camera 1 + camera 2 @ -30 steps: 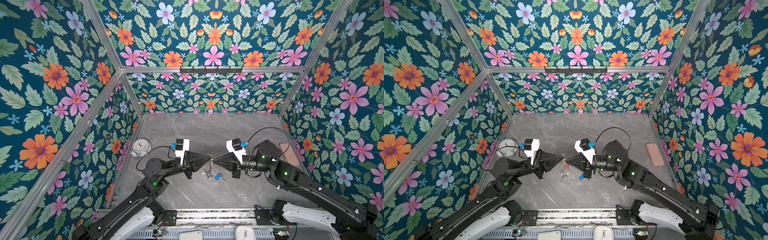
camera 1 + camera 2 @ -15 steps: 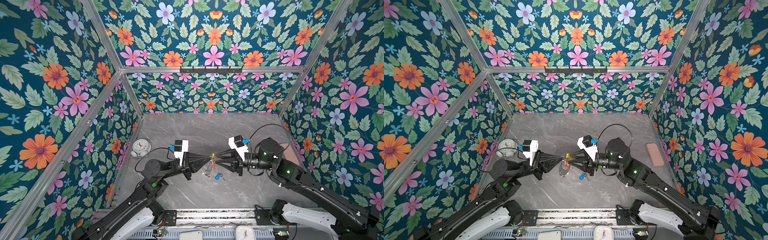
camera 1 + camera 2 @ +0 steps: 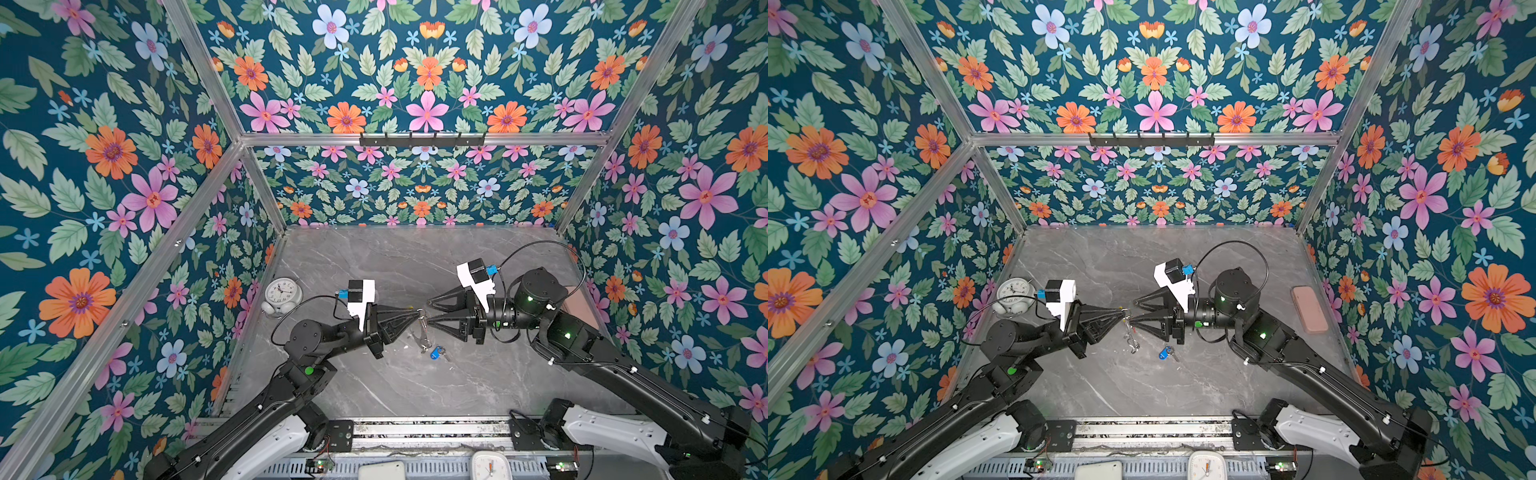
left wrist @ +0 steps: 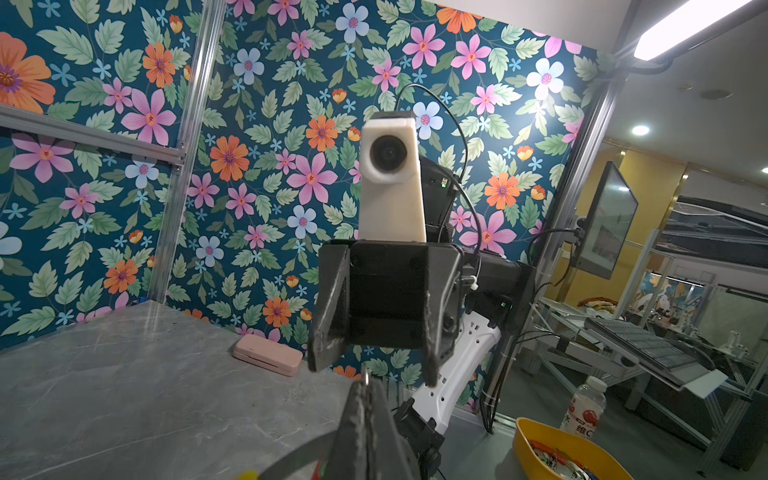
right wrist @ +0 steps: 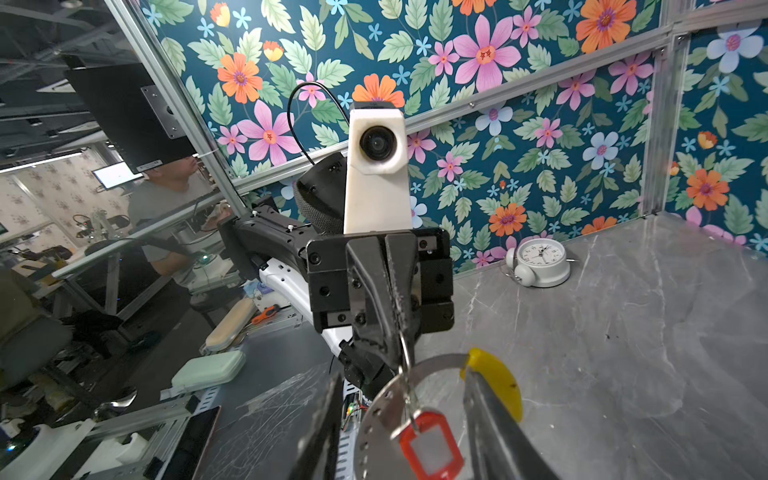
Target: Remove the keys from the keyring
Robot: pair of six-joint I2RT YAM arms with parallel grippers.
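Grey metal keyring [image 5: 374, 415] hangs at scene centre, pinched by the left gripper [image 3: 416, 313]. Right gripper [image 3: 428, 311], clamped a second ago, now stands spread around it. Blue-tagged key [image 3: 435, 353] lies freed on the table [image 3: 374, 257]; red-tagged key [image 5: 432, 444] remains threaded, probably next.

Left gripper [image 3: 415, 312], pinched closed, faces right gripper [image 3: 429, 311], jaws apart.

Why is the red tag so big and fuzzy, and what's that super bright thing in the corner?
In the right wrist view the red tag hangs right by the lens, so it looks huge and soft; in the left wrist view a ceiling lamp glares white, while the left gripper looks dark and blurry up close.
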